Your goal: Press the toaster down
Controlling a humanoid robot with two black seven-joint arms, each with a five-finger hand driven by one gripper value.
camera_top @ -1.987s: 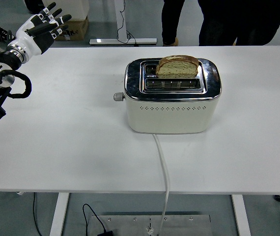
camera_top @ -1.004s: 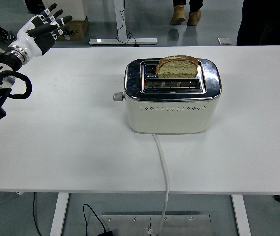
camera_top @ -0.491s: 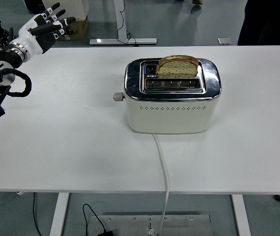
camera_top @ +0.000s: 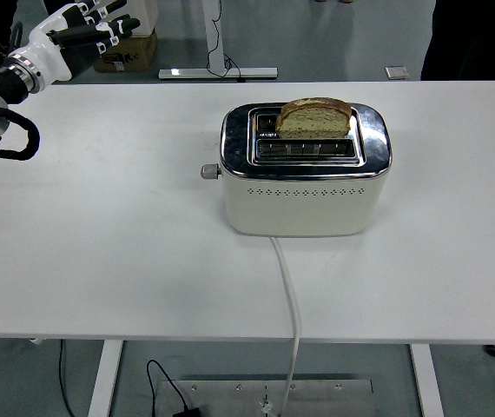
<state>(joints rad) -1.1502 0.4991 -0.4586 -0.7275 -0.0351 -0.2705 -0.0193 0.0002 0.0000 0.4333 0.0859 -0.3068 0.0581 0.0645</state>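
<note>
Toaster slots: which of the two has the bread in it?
The far slot of the toaster holds the bread slice, which stands well above the top. The near slot, closer to the robot, is empty.

Room as I see it from the head camera:

- Bench: white top, fills most of the frame; two white legs at bottom left and bottom right.
- Floor: grey, glossy, visible along the top and below the near edge.
- Second table base: white foot and post, top centre-left.
- Cardboard box: upper left, on the floor.
- Person's dark trouser leg: upper right.
- Metal floor plate: bottom centre, black cable beside it.
</note>
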